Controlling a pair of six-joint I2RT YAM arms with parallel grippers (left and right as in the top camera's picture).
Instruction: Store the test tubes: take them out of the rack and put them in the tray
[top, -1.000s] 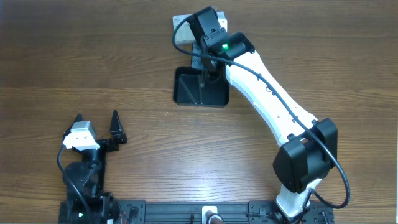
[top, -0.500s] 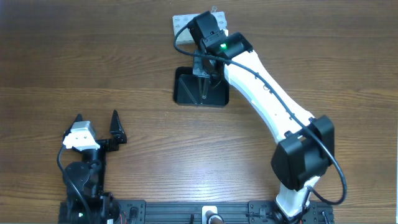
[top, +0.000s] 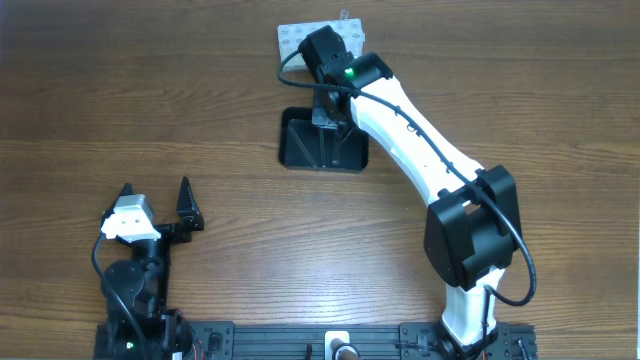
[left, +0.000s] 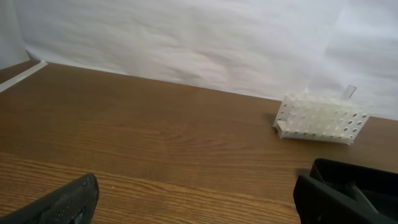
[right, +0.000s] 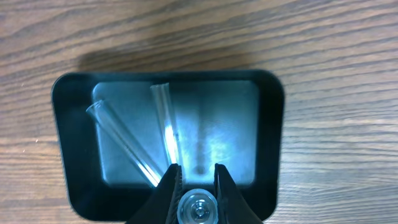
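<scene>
The black tray (right: 273, 143) lies right under my right gripper (right: 198, 180), which is shut on a clear test tube (right: 198, 208) seen end-on between its fingers. Two more test tubes (right: 124, 146) (right: 166, 130) lie slanted on the tray floor. From above, the right gripper (top: 328, 118) hangs over the tray (top: 300, 148), just in front of the white rack (top: 300, 40). In the left wrist view the rack (left: 320, 117) stands far off with one tube (left: 349, 91) sticking out of its far end. My left gripper (top: 157, 195) rests open near the table's front left.
The wooden table stretches bare between the left gripper and the tray (left: 354, 180). A white wall backs the table behind the rack. The right arm (top: 420, 150) runs diagonally from its base at the front right to the tray.
The right arm has swung a little to the left and its wrist has shifted over the tray, the tube still in its fingers. The left arm has not moved.
</scene>
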